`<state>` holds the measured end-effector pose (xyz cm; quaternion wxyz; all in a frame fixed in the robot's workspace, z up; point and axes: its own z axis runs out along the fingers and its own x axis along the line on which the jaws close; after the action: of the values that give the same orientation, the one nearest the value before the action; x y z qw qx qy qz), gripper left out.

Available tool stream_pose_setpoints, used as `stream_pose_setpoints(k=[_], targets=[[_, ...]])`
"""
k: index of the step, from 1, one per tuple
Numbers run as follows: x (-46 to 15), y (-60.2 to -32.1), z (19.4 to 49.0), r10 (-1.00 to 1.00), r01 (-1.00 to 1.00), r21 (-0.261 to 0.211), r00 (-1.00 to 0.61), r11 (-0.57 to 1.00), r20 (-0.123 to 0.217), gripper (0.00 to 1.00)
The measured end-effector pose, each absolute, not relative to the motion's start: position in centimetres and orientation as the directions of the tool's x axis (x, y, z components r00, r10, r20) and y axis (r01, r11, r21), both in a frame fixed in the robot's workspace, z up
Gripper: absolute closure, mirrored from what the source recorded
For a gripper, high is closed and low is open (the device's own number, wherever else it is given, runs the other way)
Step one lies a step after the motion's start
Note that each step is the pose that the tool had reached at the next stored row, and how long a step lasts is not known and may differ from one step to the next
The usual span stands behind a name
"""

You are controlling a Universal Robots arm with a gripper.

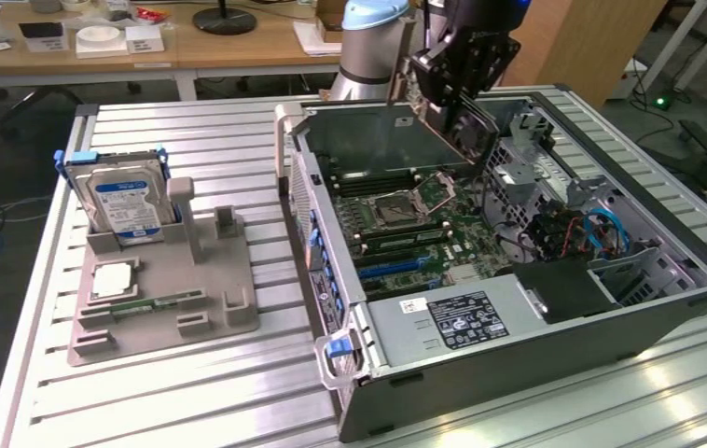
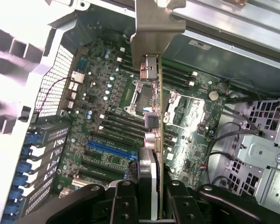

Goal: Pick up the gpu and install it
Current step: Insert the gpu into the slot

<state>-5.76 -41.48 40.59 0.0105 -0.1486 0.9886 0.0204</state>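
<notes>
On the worktop point(image 1: 204, 392), toward the exterior view's right edge, an open computer case point(image 1: 540, 364) lies on its side. At its near end it holds a boxed power supply point(image 1: 460, 317) with a white label. Beyond that, the motherboard point(image 1: 416, 224) covers the case floor, with a blue slot point(image 1: 391, 266) nearer and the processor socket point(image 1: 406, 203) farther back. Toward the worktop's edge at the exterior view's left sits a grey holder point(image 1: 192, 299). In it, a memory stick point(image 1: 160, 301) lies flat near the front, a processor chip point(image 1: 114, 278) lies just behind, and a hard drive point(image 1: 127, 203) stands upright at the far end.

Over the far end of the case, the gripper point(image 1: 450, 89) hangs with its fingers point(image 2: 123, 203) pinching the gpu point(image 1: 468, 135). The card is in the air, tilted, clear of the motherboard. In the wrist view it is seen edge-on above the socket, its metal bracket point(image 2: 151, 23) at the end away from the gripper.
</notes>
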Motion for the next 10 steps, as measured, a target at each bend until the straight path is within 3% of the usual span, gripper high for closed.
stream_pose_setpoints(k=[10], targets=[[-5.76, -41.51, 40.60, -0.377, -0.377, 0.037, -0.926, 0.925, -0.027, 0.72]])
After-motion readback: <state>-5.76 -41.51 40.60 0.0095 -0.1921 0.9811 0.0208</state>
